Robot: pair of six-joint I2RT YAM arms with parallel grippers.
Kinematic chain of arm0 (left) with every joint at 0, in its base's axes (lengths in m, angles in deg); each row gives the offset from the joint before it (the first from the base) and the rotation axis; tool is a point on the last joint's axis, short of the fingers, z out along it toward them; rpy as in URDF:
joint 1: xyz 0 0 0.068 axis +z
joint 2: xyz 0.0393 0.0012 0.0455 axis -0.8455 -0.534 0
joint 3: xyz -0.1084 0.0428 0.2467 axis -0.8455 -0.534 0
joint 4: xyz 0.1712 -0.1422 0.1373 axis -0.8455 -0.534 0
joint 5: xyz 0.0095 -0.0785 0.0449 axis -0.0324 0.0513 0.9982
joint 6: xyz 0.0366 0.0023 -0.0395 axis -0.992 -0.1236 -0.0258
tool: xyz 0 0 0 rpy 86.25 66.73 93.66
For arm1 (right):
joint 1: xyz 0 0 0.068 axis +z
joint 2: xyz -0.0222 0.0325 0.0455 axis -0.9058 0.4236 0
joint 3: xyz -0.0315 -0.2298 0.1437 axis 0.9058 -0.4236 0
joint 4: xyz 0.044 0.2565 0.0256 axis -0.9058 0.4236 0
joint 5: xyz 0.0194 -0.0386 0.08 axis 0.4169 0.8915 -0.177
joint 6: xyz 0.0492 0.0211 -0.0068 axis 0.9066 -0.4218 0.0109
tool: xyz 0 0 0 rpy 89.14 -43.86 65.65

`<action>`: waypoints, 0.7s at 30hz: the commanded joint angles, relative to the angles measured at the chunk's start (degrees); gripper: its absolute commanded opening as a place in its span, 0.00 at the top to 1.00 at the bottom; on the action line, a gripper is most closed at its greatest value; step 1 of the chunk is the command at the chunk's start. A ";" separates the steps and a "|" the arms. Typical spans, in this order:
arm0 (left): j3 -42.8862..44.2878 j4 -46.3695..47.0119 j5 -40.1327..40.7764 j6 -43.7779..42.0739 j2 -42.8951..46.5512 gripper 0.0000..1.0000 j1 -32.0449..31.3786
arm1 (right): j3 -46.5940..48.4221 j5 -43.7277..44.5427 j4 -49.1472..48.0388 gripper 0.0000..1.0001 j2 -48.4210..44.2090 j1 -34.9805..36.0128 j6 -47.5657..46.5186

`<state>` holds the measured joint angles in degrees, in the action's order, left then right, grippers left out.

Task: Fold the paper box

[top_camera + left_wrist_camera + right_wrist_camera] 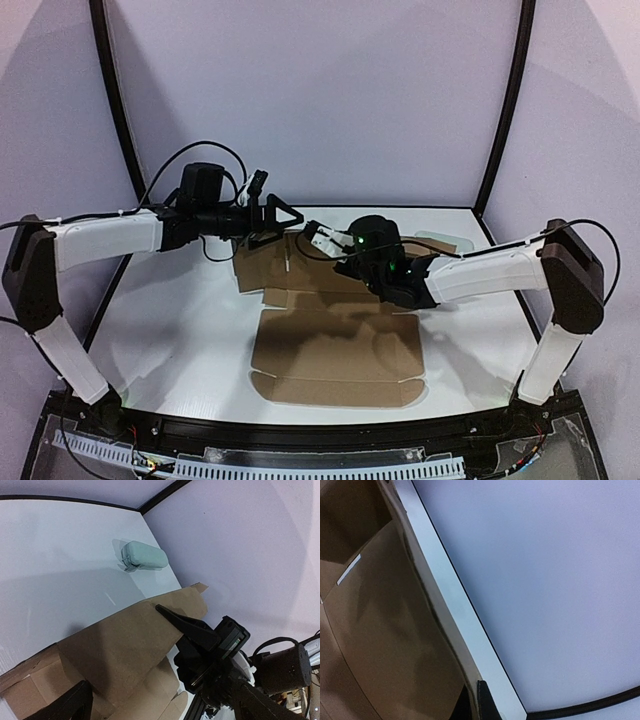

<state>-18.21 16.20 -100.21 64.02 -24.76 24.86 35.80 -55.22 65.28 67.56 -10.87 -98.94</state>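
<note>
The box [340, 355] is spread on the tabletop [170, 320], far flap [262, 266] raised at the wide-spread left tool [287, 214]; the right tool [322, 240] cannot be judged wide or narrow. Unpinched, the flap could be dropped flat.

One paper box [335, 350], one pale object [145, 556], one table [180, 320], two arms: left arm [105, 238], right arm [480, 272]

Upright paper box [335, 348] flap blocks centre; table [165, 305] free leftward.

A robotics lab booth is indicated. A white surface [170, 330] is enclosed by plain pale walls [320, 90] and black poles [506, 110].
</note>
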 commanded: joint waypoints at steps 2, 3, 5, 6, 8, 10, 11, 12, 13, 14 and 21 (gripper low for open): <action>0.20 10.00 -4.14 5.33 -3.38 0.01 -0.56 | -2.61 -4.57 6.40 1.00 -0.13 1.66 4.13; 0.01 10.21 -4.02 5.42 -3.53 0.01 -0.76 | -2.08 -4.61 7.39 1.00 -0.26 1.60 5.05; -0.89 10.40 -3.69 5.58 -3.37 0.01 -1.05 | -1.44 -4.85 8.49 1.00 -0.62 1.66 6.53; -1.62 10.55 -3.25 5.72 -3.30 0.01 -1.14 | -1.40 -4.99 8.66 1.00 -0.78 1.70 6.97; -2.45 11.28 -2.47 6.47 -3.09 0.01 -1.29 | -1.92 -4.94 7.97 1.00 -1.20 1.75 8.28; -3.28 12.46 -2.07 7.43 -3.13 0.01 -1.32 | -2.32 -4.69 8.52 1.00 -1.55 1.94 9.14; -3.61 13.64 -1.62 7.87 -3.01 0.01 -1.33 | -3.54 -5.55 7.39 1.00 -2.07 2.34 8.20; -4.10 14.29 -1.42 8.60 -2.98 0.01 -1.33 | -6.25 -6.70 5.37 1.00 -2.58 2.56 6.36; -4.20 14.20 -1.15 8.94 -2.97 0.01 -1.33 | -7.55 -7.32 3.86 1.00 -2.90 2.76 4.91; -4.08 13.94 -0.44 9.09 -2.93 0.01 -1.33 | -9.28 -7.60 1.44 1.00 -3.24 3.14 1.97; -4.72 14.49 -0.10 11.29 -2.59 0.01 -1.33 | -11.03 -2.08 -1.71 1.00 0.47 4.94 -5.43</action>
<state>-21.88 26.80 -101.50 73.72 -27.67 23.90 27.14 -54.65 59.29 62.60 -9.19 -102.27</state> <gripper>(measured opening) 0.987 0.018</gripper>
